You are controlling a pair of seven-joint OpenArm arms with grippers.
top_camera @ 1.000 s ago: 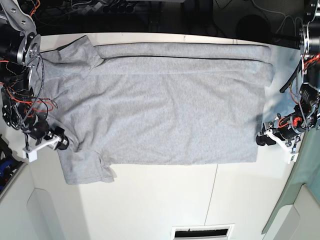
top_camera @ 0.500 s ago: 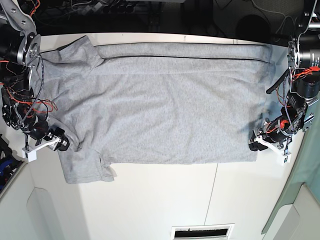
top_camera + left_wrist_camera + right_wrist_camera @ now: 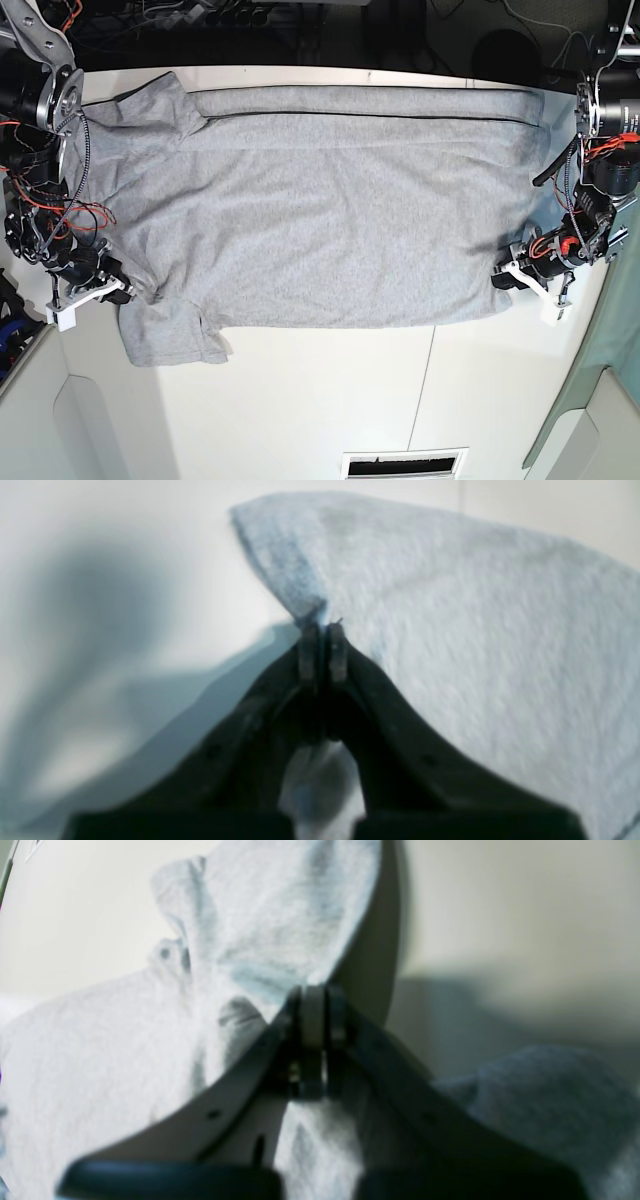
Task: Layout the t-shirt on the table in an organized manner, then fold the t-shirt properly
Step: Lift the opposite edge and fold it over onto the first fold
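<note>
A large light heather-grey jersey t-shirt [image 3: 320, 210] lies spread across the wide white smooth counter [image 3: 330, 400], its far edge folded over in a long band. At the scene's left, the right pincer [image 3: 118, 287] is clamped on cloth beside the near sleeve. At the right, the left pincer [image 3: 503, 279] pinches the near hem corner.
</note>
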